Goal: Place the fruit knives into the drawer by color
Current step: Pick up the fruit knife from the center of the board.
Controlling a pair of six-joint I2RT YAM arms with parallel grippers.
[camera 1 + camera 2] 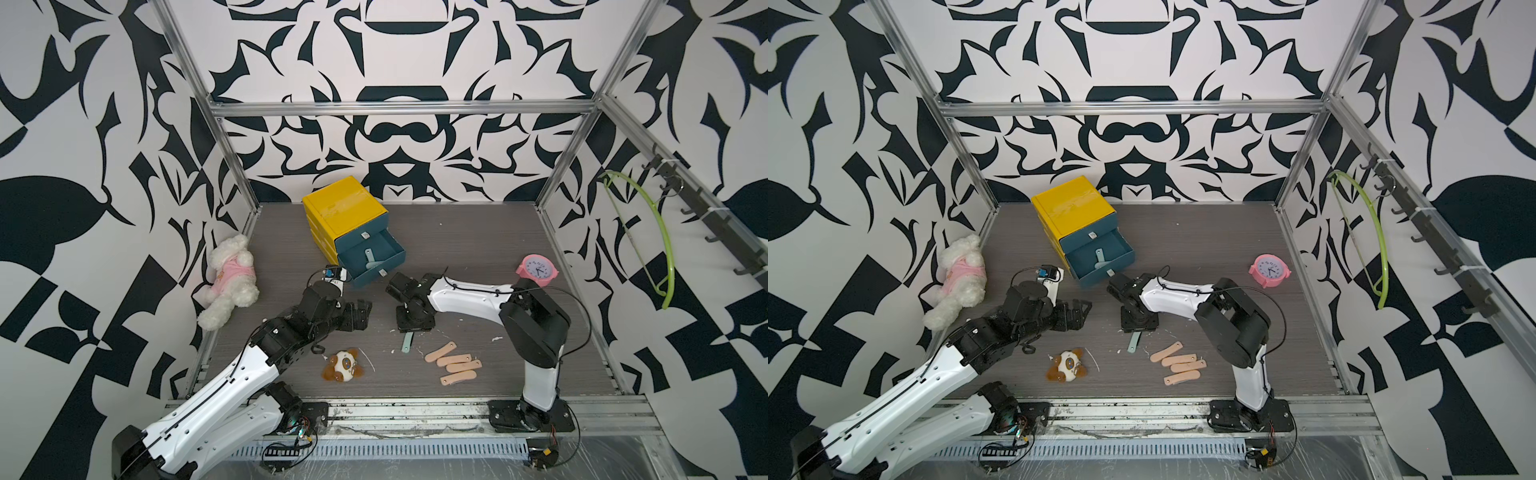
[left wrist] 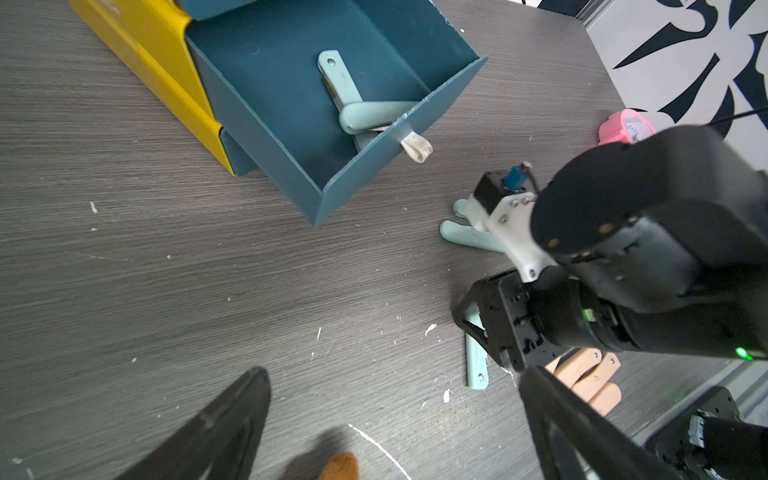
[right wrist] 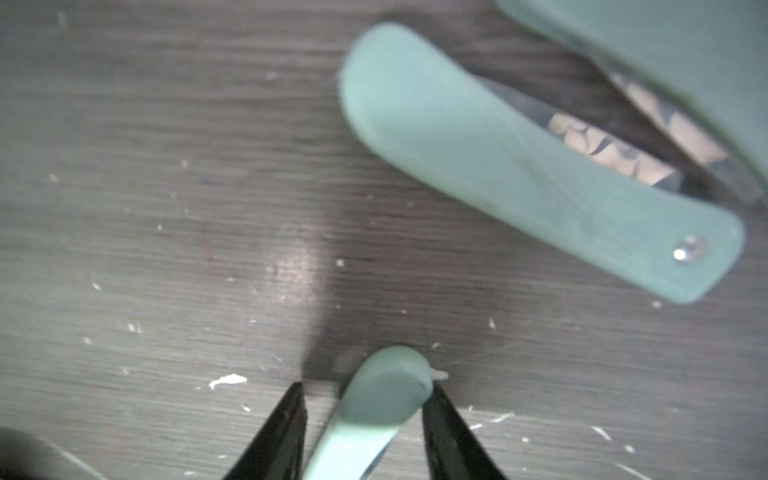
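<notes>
one pale teal knife (image 3: 370,419) lies flat on the grey table (image 1: 478,249), between the fingers of the right gripper (image 3: 365,388), which points down on it. in the right wrist view one finger (image 3: 453,440) touches the knife's side, while at the other finger a thin strip of table shows. the jaws stand partly apart, and i cannot tell whether they already pinch the knife. in both top views only its near end sticks out from under the wrist.

two more teal knives (image 2: 465,237) lie close together on the table just beside it. another two teal knives (image 2: 345,83) lie inside the pulled-out dark teal drawer (image 1: 368,279), one across the other. this drawer belongs to the yellow cabinet (image 1: 343,210), under the closed top one.

four peach knives (image 1: 463,366) lie in a loose row near the front edge.

the left gripper (image 1: 360,312) is beside the drawer's front, its fingers spread wide over bare table.

a brown-and-white plush toy (image 1: 343,365) lies near the front. a white plush dog (image 1: 230,278) is at the left wall and a pink clock (image 1: 537,270) is at the right.
</notes>
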